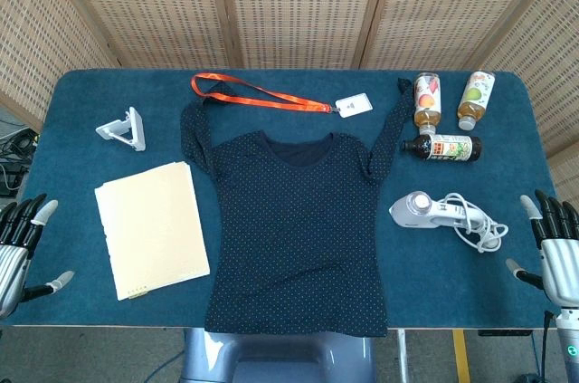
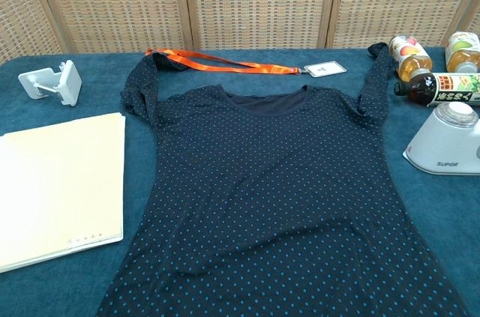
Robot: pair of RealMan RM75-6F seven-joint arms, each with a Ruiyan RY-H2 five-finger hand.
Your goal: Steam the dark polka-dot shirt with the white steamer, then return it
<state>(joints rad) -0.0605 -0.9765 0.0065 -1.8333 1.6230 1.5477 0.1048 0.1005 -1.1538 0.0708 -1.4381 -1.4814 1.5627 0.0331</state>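
Head view: saw white steamer (image 1: 425, 209) lying crosswise, nearer empty, fingers-spread right hand (image 1: 559, 252) than likewise empty left hand (image 1: 20, 252).

A folding screen (image 1: 298, 3) of woven cane panels in pale wooden frames stands along the far side and angles in at left and right. The surface (image 1: 81, 98) wears a deep teal cloth. Grey floor (image 1: 507, 356) shows at the near edge. The light is even and soft.
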